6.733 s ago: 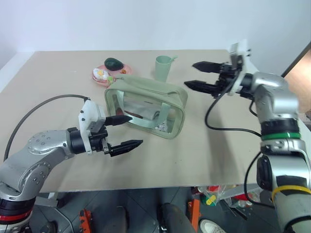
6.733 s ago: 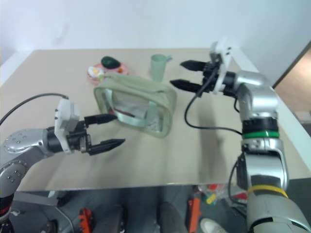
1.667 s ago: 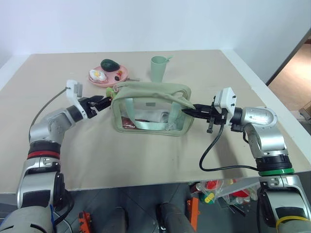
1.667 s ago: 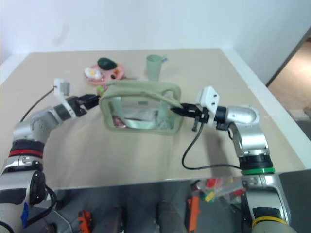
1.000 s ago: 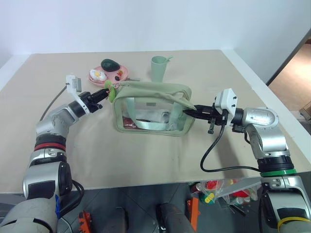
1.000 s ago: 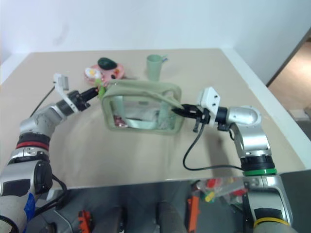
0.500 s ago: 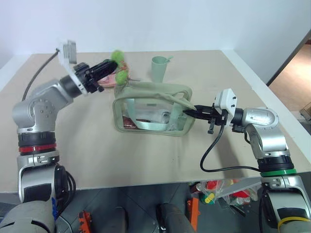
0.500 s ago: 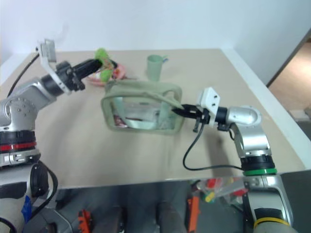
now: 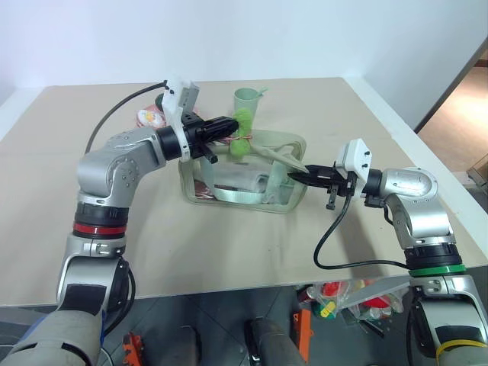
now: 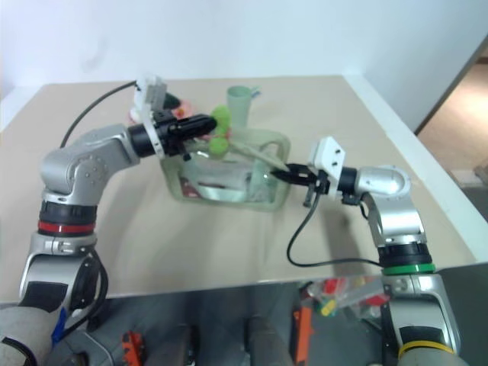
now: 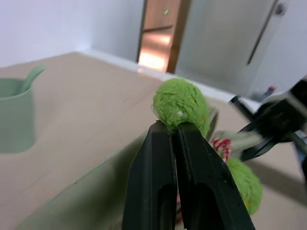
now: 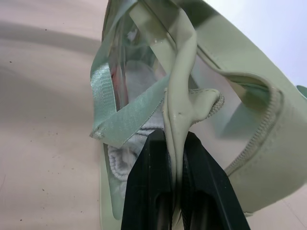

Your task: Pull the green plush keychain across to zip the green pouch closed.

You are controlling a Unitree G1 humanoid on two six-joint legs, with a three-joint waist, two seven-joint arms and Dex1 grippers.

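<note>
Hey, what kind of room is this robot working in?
Probably an indoor test room or lab: a plain beige table against a bare white wall, and a doorway onto a corridor in the left wrist view.

A pale green plastic cup (image 9: 247, 101) with a spoon-like utensil in it stands upright near the far edge of the beige tabletop (image 9: 229, 244). A pink plate (image 9: 146, 117) with food toys lies toward the far left corner.

pouches: one green pouch (image 9: 244, 171)
keychains: one green plush keychain (image 9: 242, 130)
cups: one, behind the pouch (image 9: 247, 99)
grippers: two
</note>
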